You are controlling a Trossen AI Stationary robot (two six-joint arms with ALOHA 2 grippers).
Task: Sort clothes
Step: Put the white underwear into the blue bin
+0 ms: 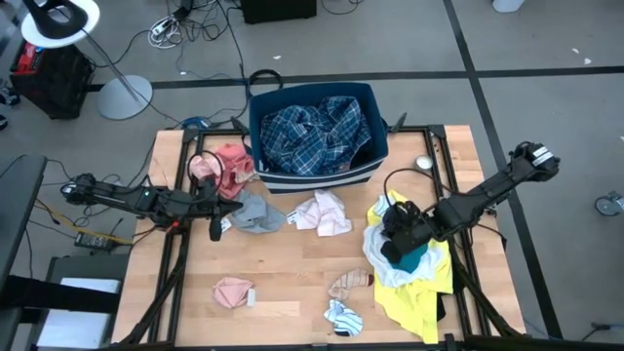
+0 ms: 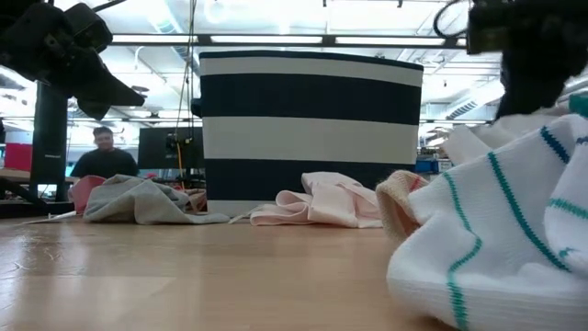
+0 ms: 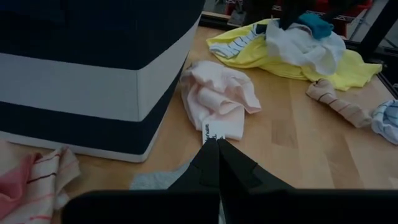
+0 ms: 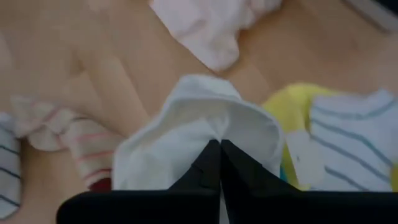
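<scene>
A navy and white striped bin (image 1: 317, 171) at the table's far middle holds the blue plaid shirt (image 1: 317, 132). My left gripper (image 1: 216, 222) is shut and empty, raised above a grey piece (image 1: 258, 214) that lies crumpled on the table; it also shows in the low view (image 2: 87, 69). My right gripper (image 1: 395, 239) is shut on a white piece (image 4: 199, 124) on top of a pile on the yellow shirt (image 1: 419, 297). A teal piece (image 1: 414, 261) lies in that pile. A pink striped piece (image 1: 229, 166) lies left of the bin. My right gripper pinches a bulging fold of the white piece (image 4: 214, 127) between its two shut fingers, several layers by the look of it. The fingers slant down from the table's right side. The rest of the white piece (image 1: 382, 261) lies slack on the pile.
A pale pink piece (image 1: 322, 213) lies in front of the bin. A small pink piece (image 1: 232, 291), a beige striped sock (image 1: 349, 283) and a white striped sock (image 1: 343, 317) lie near the front edge. Bare wood shows between them. A person (image 2: 101, 156) sits beyond the table.
</scene>
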